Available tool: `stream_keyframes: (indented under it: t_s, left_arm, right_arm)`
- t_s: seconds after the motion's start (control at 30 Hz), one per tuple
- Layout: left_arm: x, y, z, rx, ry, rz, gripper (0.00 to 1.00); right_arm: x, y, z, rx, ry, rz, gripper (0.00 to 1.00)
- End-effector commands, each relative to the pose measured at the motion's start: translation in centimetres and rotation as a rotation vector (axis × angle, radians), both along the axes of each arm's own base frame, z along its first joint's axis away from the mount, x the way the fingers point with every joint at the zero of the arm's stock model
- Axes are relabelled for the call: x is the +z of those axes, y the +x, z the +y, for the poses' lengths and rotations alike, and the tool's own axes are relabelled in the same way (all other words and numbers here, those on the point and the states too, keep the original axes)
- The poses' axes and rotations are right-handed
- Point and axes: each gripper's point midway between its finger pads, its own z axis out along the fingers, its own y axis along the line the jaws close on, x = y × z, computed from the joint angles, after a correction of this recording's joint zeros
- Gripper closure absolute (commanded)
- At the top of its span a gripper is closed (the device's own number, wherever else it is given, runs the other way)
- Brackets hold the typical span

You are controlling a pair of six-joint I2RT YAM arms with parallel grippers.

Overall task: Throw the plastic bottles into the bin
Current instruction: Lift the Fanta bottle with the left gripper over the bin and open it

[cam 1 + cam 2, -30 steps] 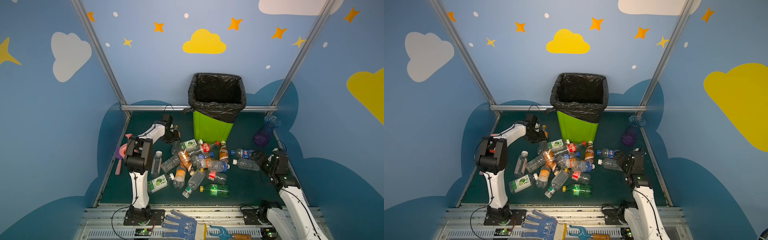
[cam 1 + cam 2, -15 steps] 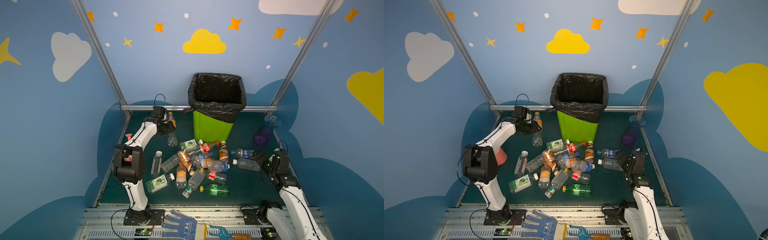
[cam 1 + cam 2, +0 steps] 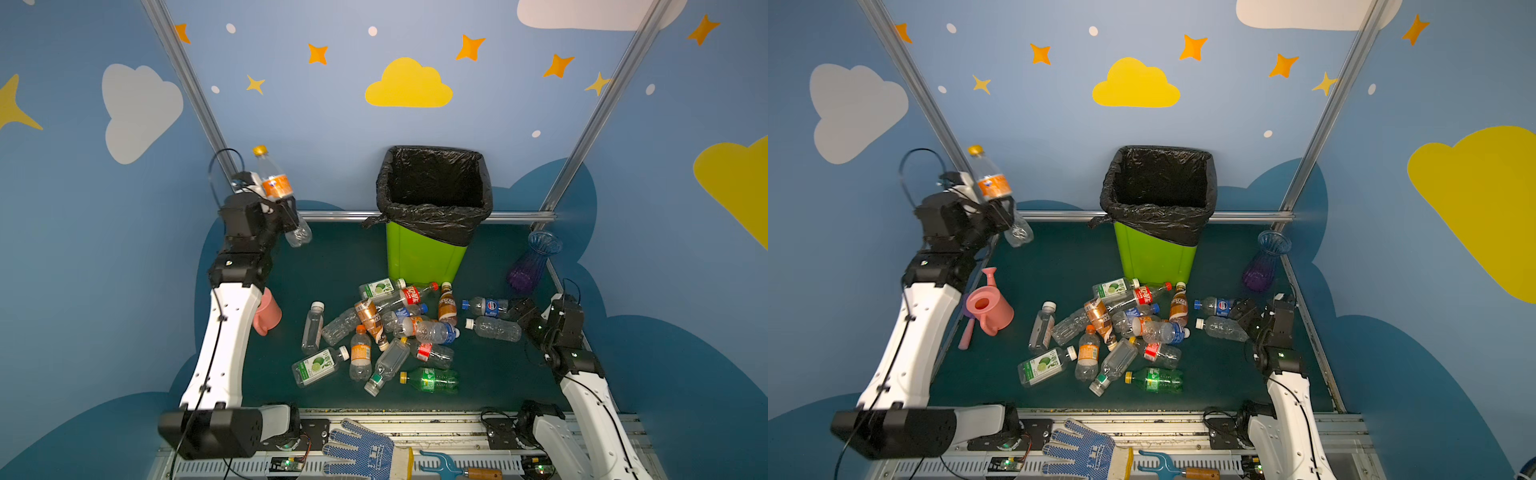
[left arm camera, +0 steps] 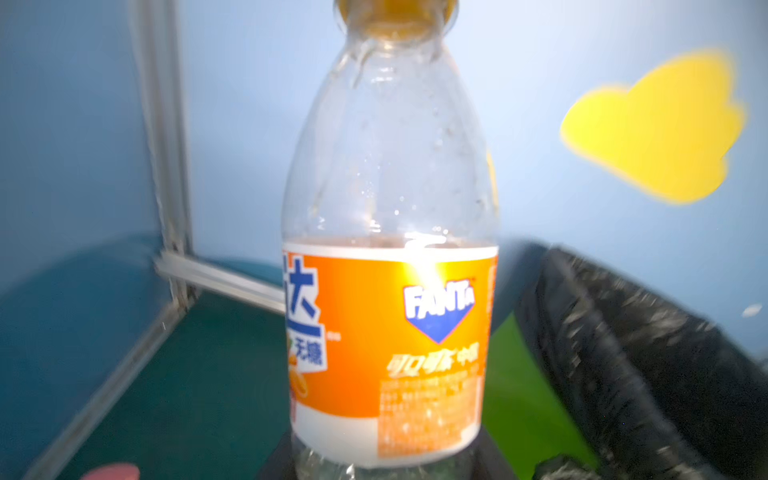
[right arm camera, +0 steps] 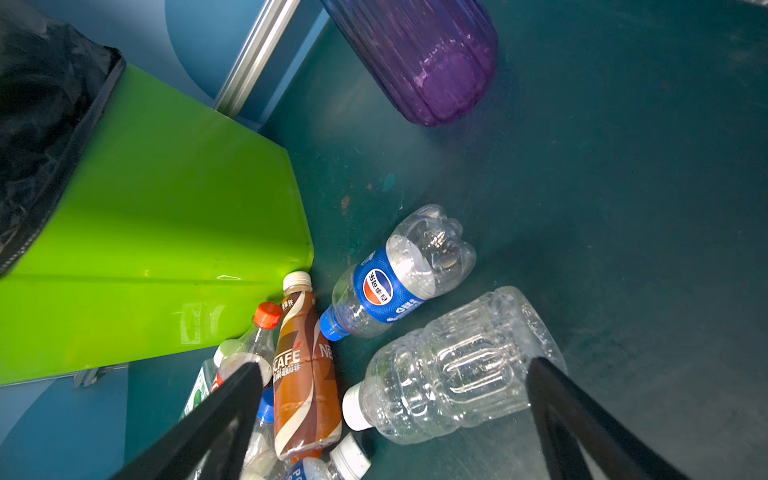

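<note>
The left arm stands tall at the left wall, forearm rising steeply and wrist bent toward the bin [image 3: 424,257]. The left gripper [image 3: 287,208] is clamped on the lower body of a Fanta bottle [image 3: 276,185], cap up and leaning slightly, held high over the mat and well left of the bin's rim. The right arm stays low at the right edge. The right gripper [image 5: 397,368] has its jaws spread wide and grips nothing, with a clear bottle [image 5: 457,370] lying between the fingers. The other bottles [image 3: 386,328] lie heaped on the mat in front of the bin.
</note>
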Motion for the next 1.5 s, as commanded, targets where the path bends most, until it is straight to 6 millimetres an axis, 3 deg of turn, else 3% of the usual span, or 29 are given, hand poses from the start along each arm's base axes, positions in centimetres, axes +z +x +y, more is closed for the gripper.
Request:
stream_keyframes:
  t_s: [0.0, 0.1, 0.2, 0.23, 0.37, 0.4, 0.47, 0.6, 0.67, 0.73, 0.9, 1.0, 1.13, 1.3, 1.47]
  left_arm:
    - [7.1, -3.4, 0.9, 0.057, 0.023, -0.261, 0.59]
    - [10.1, -3.9, -0.6, -0.035, -0.058, -0.396, 0.59]
    - [11.8, -1.4, -4.7, -0.253, -0.114, -0.446, 0.60]
    - [11.5, 0.2, -6.2, -0.304, -0.133, -0.418, 0.60]
    - [10.0, 5.6, -19.0, -0.601, -0.009, -0.218, 0.45]
    - [9.6, 6.2, -21.4, -0.643, 0.027, -0.156, 0.40]
    - [10.8, 6.1, -23.8, -0.706, 0.031, -0.139, 0.27]
    - [17.0, 3.1, -22.3, -0.671, -0.010, -0.337, 0.14]
    - [18.6, 1.8, -21.8, -0.661, 0.000, -0.383, 0.09]
    - [18.8, 1.3, -21.6, -0.661, 0.012, -0.371, 0.00]
    - [15.7, 1.8, -18.9, -0.497, 0.037, -0.344, 0.00]
    - [11.6, 1.6, -16.2, -0.378, 0.035, -0.338, 0.00]
    - [3.5, 2.3, -12.1, -0.276, 0.011, -0.143, 0.00]
    - [-6.5, 1.5, -8.3, -0.155, -0.012, 0.060, 0.00]
    - [-14.6, 0.3, -5.4, -0.073, -0.078, 0.231, 0.00]
  right_arm:
    - [1.6, 0.8, 0.1, 0.013, 0.007, -0.046, 0.02]
    - [2.0, 0.9, 0.1, 0.024, 0.007, -0.053, 0.02]
    - [2.5, 0.8, 0.0, 0.027, -0.004, -0.066, 0.02]
    - [2.7, 0.8, 0.1, 0.030, -0.007, -0.070, 0.02]
    - [3.0, 0.8, 0.4, 0.047, 0.010, -0.090, 0.02]
    - [3.2, 0.9, 0.7, 0.063, 0.017, -0.093, 0.02]
    - [3.6, 0.9, 1.1, 0.095, 0.022, -0.094, 0.02]
    - [4.3, 0.7, 1.1, 0.118, 0.000, -0.101, 0.02]
    - [4.1, 0.6, 1.1, 0.115, 0.006, -0.100, 0.02]
    - [3.5, 0.5, 1.1, 0.110, 0.019, -0.090, 0.02]
    - [2.1, 0.4, 1.3, 0.103, 0.049, -0.061, 0.02]
    - [1.8, 0.3, 0.9, 0.091, 0.035, -0.040, 0.02]
    - [1.0, 0.2, 0.6, 0.065, 0.047, 0.004, 0.02]
    - [-2.0, -0.5, 0.8, 0.016, 0.131, 0.136, 0.02]
    - [-4.7, -1.2, 1.7, 0.001, 0.216, 0.236, 0.03]
